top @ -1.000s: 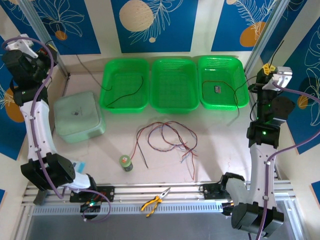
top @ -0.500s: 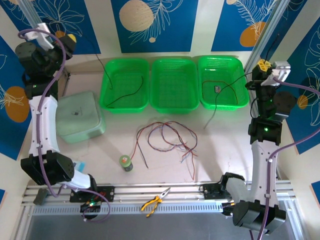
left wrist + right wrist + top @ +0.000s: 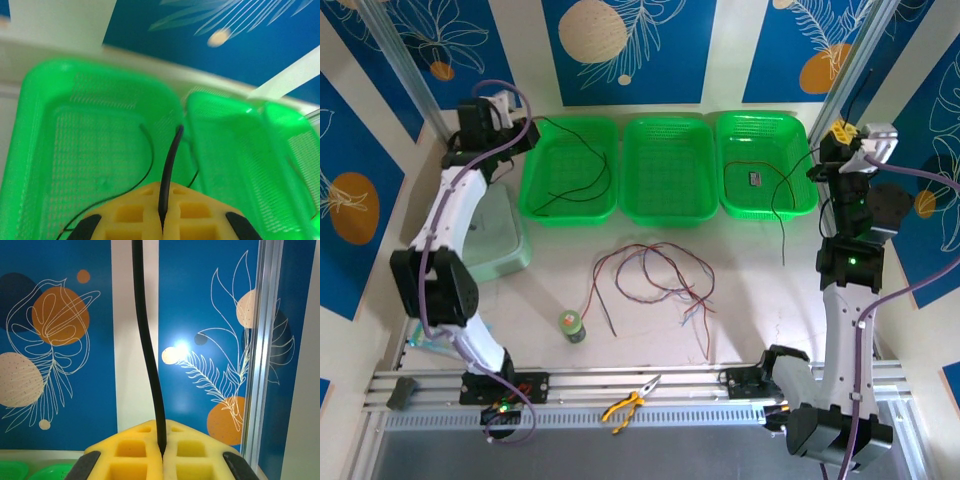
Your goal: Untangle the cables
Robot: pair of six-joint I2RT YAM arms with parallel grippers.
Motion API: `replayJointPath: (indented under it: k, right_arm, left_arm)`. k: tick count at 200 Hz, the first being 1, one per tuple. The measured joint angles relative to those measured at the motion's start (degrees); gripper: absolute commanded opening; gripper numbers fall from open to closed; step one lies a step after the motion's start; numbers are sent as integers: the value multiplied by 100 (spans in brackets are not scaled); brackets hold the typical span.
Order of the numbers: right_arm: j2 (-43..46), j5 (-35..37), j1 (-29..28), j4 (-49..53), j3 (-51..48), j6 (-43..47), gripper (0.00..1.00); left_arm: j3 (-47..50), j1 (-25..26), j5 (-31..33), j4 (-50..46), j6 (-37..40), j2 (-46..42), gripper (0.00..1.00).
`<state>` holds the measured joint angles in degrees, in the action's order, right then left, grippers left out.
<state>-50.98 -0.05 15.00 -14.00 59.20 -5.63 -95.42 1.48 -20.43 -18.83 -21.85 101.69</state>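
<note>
— What are the left fingers doing?

— The yellow left fingers are pressed together on a thin black cable that comes up out of the seam between them. Just beyond them lies the left green plastic mesh basket. The cable curves away from the fingertips and across that basket's floor.

— And past that?

— To the right of the fingers is the middle green mesh basket, just beside the first. I cannot tell whether the two rims touch.

— The right fingers?

— The yellow right fingers are likewise clamped, on a second thin black cable standing up from their seam. Far behind it is a blue wall painted with leaves and orange discs.

— Where does that cable go?

— Seen from above, it sags from the fingers toward the right green mesh basket. One stretch hangs down past the basket's near rim, over the pale worktop.

— The rest of the cables?

— A loose tangle of dark red, purple-blue and black cables lies on the worktop, well apart from both pairs of fingers. It is roughly between them, nearer the arm bases and just in front of the middle basket.
</note>
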Motion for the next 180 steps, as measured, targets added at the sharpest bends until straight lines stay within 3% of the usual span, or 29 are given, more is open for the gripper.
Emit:
replayJointPath:
  k: [50, 115, 120, 132, 180]
  right_arm:
    - [164, 2, -15, 22, 0, 2, 0]
    - [262, 7, -114, 122, -2, -2, 0]
    - [273, 7, -120, 131, -2, -2, 0]
    - [299, 7, -144, 151, -4, -4, 0]
    - [437, 4, -380, 267, -4, 4, 0]
  left_arm:
    - [-31, 295, 444, -570, 219, 542, 0]
    - [52, 769, 804, -566, 391, 1073, 0]
    - [96, 769, 787, -564, 363, 1150, 6]
    - [195, 765, 721, -562, 260, 1338, 31]
    - [229, 754, 483, -557, -39, 1650, 82]
